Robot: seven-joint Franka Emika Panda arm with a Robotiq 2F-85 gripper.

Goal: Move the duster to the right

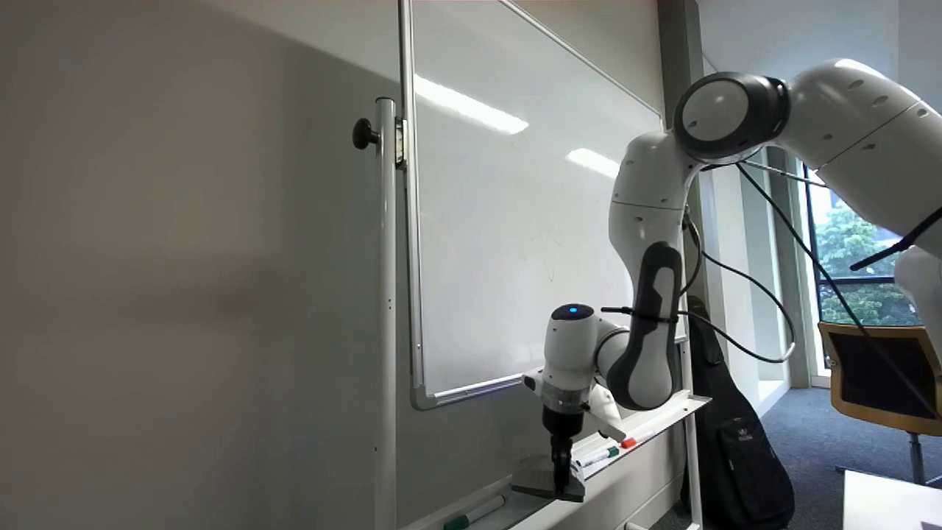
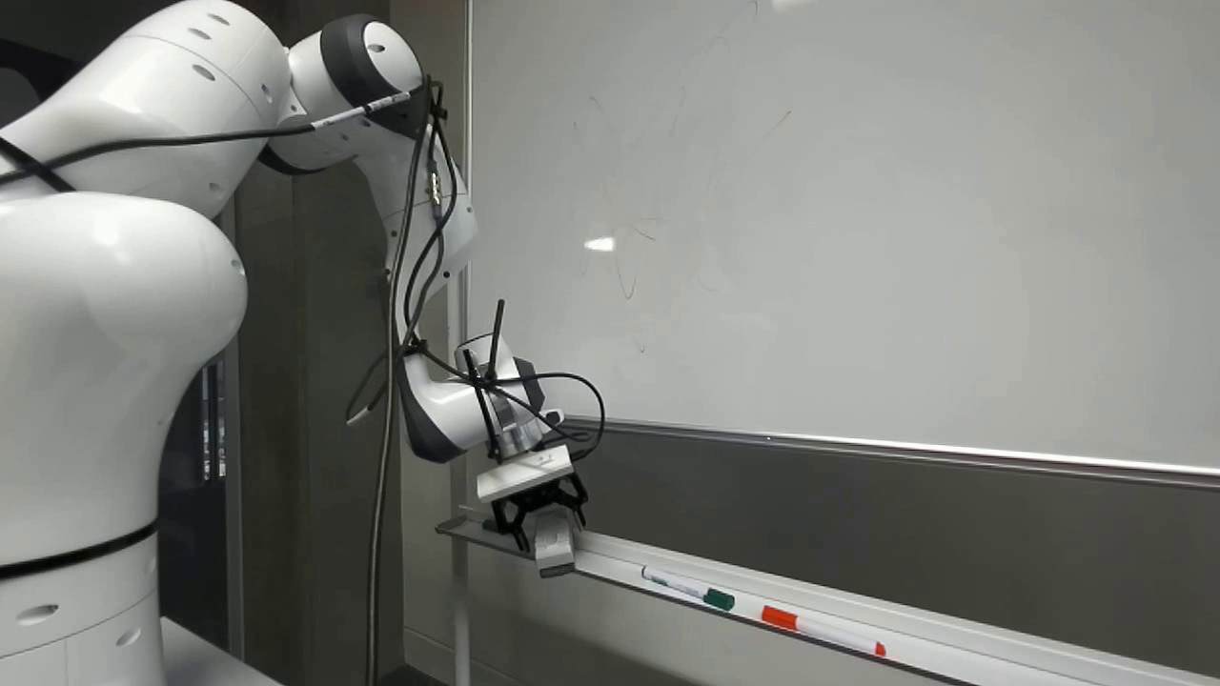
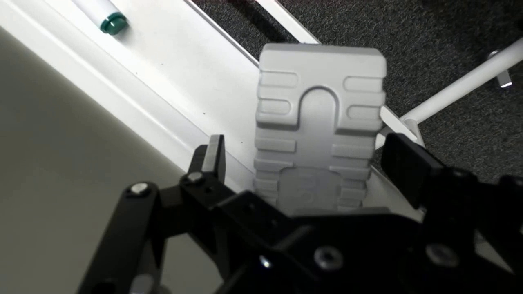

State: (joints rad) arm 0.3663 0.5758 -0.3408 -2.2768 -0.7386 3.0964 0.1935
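The duster is a pale grey-white ribbed block with a darker underside. It lies askew on the whiteboard's tray (image 3: 179,53), its near end over the tray's front edge. I see the duster in the wrist view (image 3: 320,85) and in both exterior views (image 1: 531,477) (image 2: 555,554). My gripper (image 3: 306,149) is open around it, one black finger on each side, with a visible gap at both sides. One end of the duster is hidden behind the gripper body in the wrist view. In both exterior views the gripper (image 1: 561,482) (image 2: 552,534) points down at the tray.
A green-capped marker (image 2: 686,588) and a red-capped marker (image 2: 824,631) lie along the tray. Another green-capped marker (image 1: 475,513) lies on the duster's opposite side. The whiteboard (image 2: 858,238) stands above the tray. A white post (image 1: 386,316) stands at one end.
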